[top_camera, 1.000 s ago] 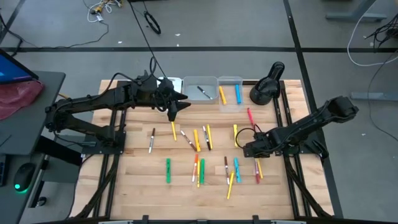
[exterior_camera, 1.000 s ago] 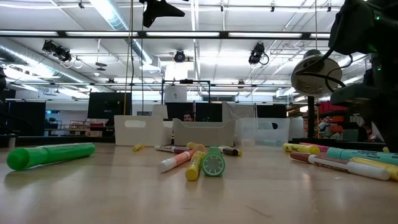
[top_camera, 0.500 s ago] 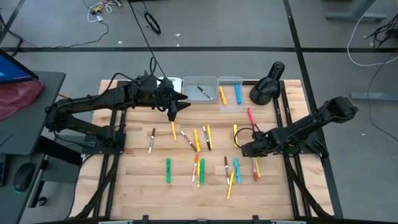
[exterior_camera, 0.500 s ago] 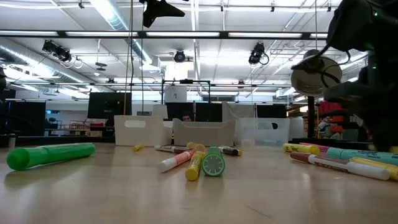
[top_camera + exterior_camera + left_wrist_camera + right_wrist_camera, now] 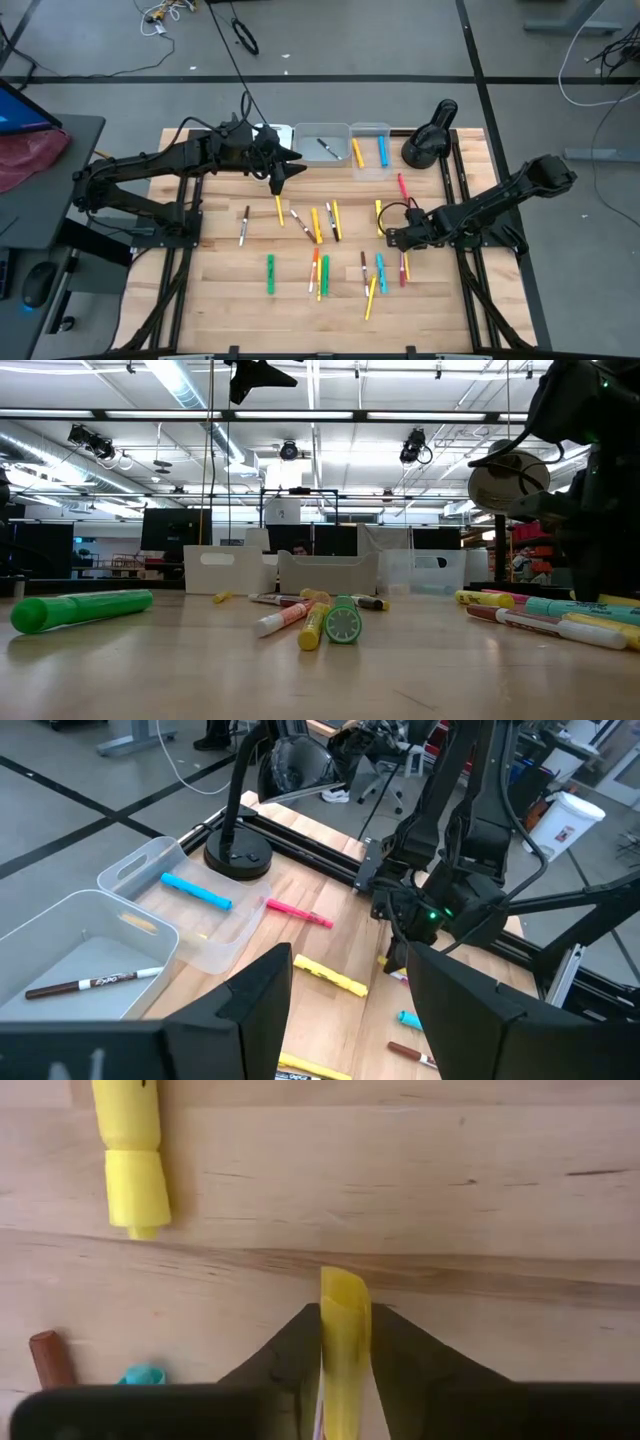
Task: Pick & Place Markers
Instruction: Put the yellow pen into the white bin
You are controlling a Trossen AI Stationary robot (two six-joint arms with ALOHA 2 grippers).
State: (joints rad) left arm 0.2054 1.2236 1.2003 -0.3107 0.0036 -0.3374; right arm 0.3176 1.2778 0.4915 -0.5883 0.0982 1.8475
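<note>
Many markers [image 5: 320, 232] in yellow, orange, green, blue, red and dark colours lie flat on the wooden table, seen close up in the low view [image 5: 325, 622]. My right gripper [image 5: 393, 238] is low over the table's right side, shut on a yellow marker [image 5: 345, 1305]. My left gripper [image 5: 283, 175] hangs open above the table near the far bins, touching nothing; its fingers [image 5: 265, 1005] stand well apart. My right gripper [image 5: 345, 1325] pinches a yellow marker between its two fingers [image 5: 297, 1345]. The fingers lie along the marker, and one end [image 5: 344, 1280] sticks out past the fingertips. Whether the marker rests on the table, I cannot tell.
Three small bins stand at the far edge: a white one [image 5: 275, 133], a clear one [image 5: 322, 140] with a dark marker, a clear one [image 5: 370, 140] with yellow and blue markers. A black lamp [image 5: 430, 140] stands beside them. Bare wood lies along the near edge.
My right gripper has slid a little toward the table's left edge, staying shut. The red and yellow markers just near of it now lie slightly farther left than before. My left arm has kept still.
</note>
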